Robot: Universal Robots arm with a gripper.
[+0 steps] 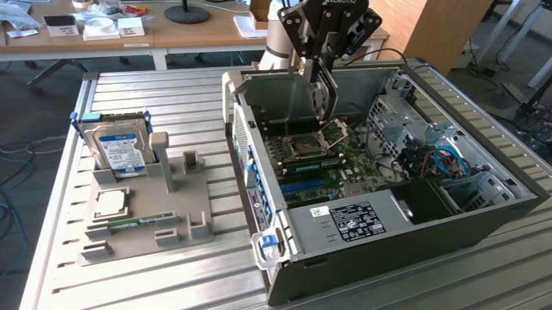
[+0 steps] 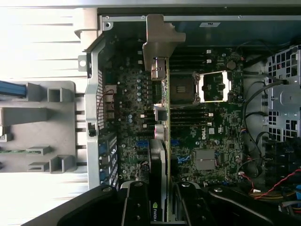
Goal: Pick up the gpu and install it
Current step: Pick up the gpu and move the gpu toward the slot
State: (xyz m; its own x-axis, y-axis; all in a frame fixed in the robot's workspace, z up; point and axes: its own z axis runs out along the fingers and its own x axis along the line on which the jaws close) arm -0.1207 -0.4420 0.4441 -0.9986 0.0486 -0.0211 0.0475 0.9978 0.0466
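Note:
The gpu (image 1: 321, 97) hangs upright on its edge inside the open computer case (image 1: 371, 248), above the motherboard (image 1: 332, 169) and close to the CPU socket (image 1: 309, 146). My gripper (image 1: 324, 59) is shut on the card's upper part. In the wrist view the gpu (image 2: 158, 157) appears edge-on, with the black shroud on one side and the thin green board edge on the other. Its silver end bracket (image 2: 159, 37) points toward the case's rear wall. My gripper (image 2: 160, 209) clamps it between two black fingers (image 2: 136, 202).
A grey parts holder (image 1: 185, 194) lies on the slatted table at the exterior view's left. It carries a blue-labelled hard drive (image 1: 121, 148), a processor chip (image 1: 110, 203) and a memory stick (image 1: 129, 223). Cables and a drive cage (image 1: 435, 158) fill the case's right side.

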